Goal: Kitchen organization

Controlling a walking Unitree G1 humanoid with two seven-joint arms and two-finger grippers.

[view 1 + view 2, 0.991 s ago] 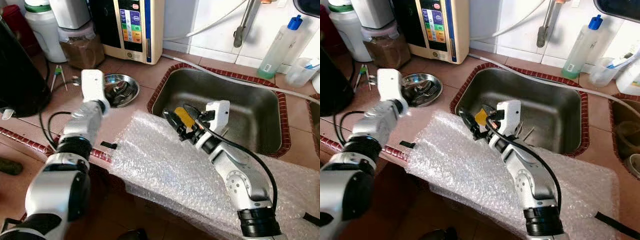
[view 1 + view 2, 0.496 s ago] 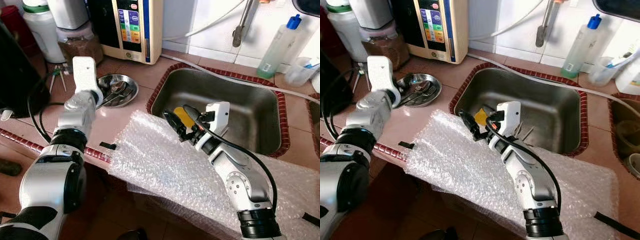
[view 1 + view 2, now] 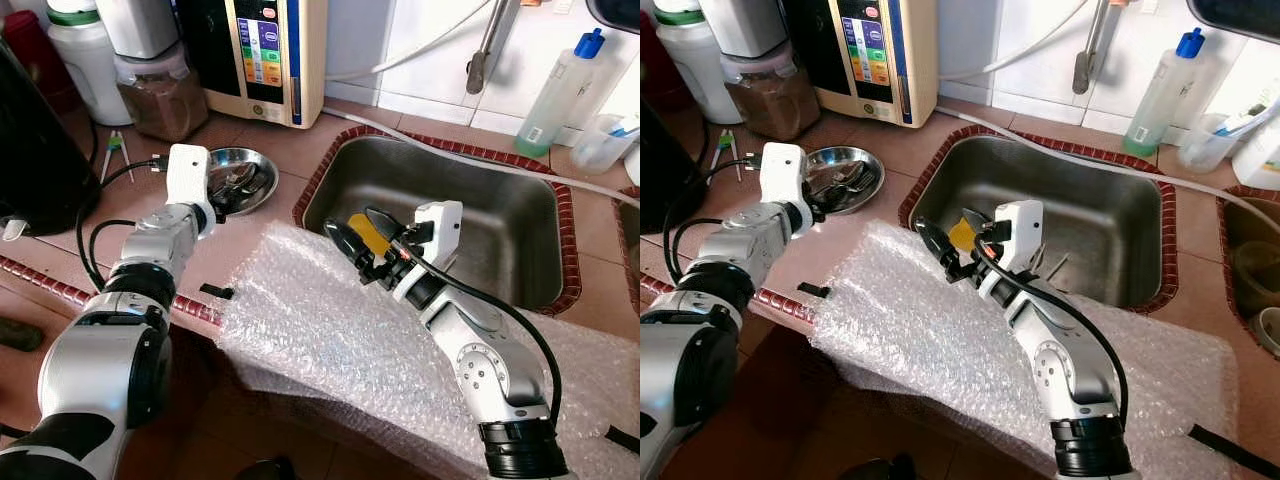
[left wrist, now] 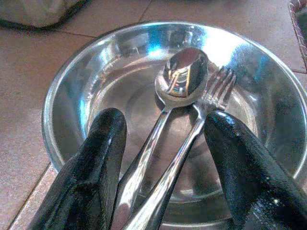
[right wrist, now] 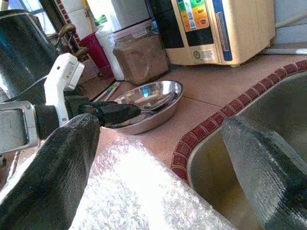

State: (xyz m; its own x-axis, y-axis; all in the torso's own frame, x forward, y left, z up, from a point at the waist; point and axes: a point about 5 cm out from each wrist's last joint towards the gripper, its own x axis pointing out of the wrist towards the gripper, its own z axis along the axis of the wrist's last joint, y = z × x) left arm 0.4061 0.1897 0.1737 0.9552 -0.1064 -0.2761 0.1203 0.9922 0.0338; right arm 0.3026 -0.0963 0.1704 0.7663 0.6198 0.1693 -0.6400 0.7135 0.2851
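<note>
On the desk left of the sink [image 3: 540, 215], a steel bowl [image 4: 72, 96] holds a spoon [image 4: 180, 79] and a fork [image 4: 211, 100]; the left end effector [image 4: 163, 167] sits at its near rim, fingers spread wide either side of both handles; over the sink's left edge, above a sheet of bubble wrap [image 3: 330, 330], the right end effector [image 3: 352, 232] hangs wide open beside a yellow sponge [image 3: 372, 233].

A green-liquid soap bottle [image 3: 562, 92] stands behind the sink [image 3: 500, 215], water purifier [image 3: 268, 55] against the wall.
</note>
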